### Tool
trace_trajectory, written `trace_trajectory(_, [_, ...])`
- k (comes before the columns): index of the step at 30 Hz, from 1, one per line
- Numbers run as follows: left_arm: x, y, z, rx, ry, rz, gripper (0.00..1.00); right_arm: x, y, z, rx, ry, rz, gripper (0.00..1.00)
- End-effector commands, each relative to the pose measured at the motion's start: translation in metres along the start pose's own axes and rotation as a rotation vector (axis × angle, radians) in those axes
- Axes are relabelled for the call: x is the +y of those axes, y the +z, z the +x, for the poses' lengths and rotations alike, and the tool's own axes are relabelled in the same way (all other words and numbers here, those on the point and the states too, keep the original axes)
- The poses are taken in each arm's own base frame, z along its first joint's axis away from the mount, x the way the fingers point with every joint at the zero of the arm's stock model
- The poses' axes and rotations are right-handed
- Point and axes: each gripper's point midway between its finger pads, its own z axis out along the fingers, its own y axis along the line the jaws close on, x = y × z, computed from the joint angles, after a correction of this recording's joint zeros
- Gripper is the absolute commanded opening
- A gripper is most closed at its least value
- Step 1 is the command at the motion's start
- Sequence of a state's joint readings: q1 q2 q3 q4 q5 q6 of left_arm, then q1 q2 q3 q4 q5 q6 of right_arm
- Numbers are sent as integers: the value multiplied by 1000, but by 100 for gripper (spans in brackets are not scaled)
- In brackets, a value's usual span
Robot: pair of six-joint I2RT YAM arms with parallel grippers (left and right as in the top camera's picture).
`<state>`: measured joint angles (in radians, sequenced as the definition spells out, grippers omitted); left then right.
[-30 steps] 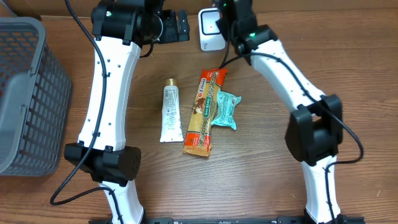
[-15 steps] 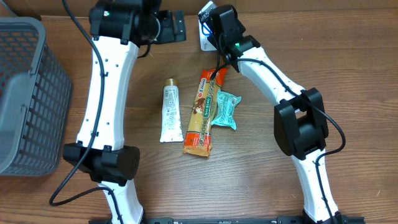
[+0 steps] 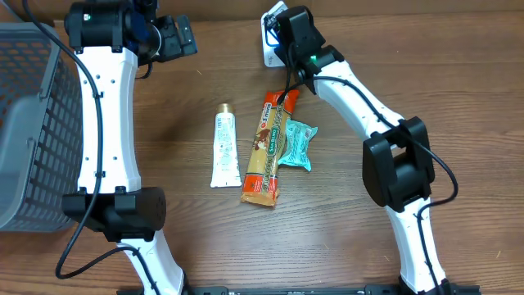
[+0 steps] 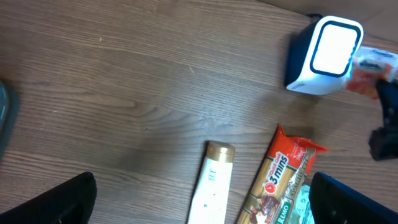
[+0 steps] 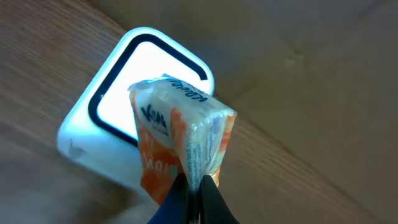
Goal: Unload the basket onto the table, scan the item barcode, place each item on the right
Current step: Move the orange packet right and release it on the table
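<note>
soft, even light from above; shadows on the table [image 3: 344, 246] are faint and short. the scanner [image 5: 118, 99] face glows white, blown out in the right wrist view. in the left wrist view the packet [image 4: 371, 67] is smeared, and the left fingers [image 4: 56, 202] sit dark and unfocused at the near corners.

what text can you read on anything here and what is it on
"3mins": on the long orange snack packet; its other print is blurred.
white-and-orange packet in the right jaws: blue lettering starting with "V", the rest too blurred.
tube: print too small to read.
teal packet: too small to read.
scanner: no text visible.
</note>
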<state>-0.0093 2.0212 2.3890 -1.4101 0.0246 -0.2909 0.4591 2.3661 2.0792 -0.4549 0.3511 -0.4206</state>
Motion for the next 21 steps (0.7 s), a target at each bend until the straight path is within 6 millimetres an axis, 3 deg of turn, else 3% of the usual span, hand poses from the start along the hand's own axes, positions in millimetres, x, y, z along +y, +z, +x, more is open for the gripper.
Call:
trace_trajectory(1, [-1,0,0,-2,19,-3,100,-49,-98,-65,-149,215,-7,4])
trace_trajectory(5, [-1,0,0,-2,18,-4,100,-67,-166,-65,-125,365,-88,4])
trace_trajectory(8, [-1,0,0,-2,19,-3,100,-75,-212,-49,-62,460,-160,4])
trace_trajectory(10, [-1,0,0,-2,19,-3,100,-78,-238,-20,42,512,-208,4])
trace_trajectory(16, [-1,0,0,-2,18,-4,100,-91,-240,81,414,644,-229,4])
trace_trajectory(21, [-1,0,0,-2,18,-4,100,-105,-219,166,640,786,-227,4])
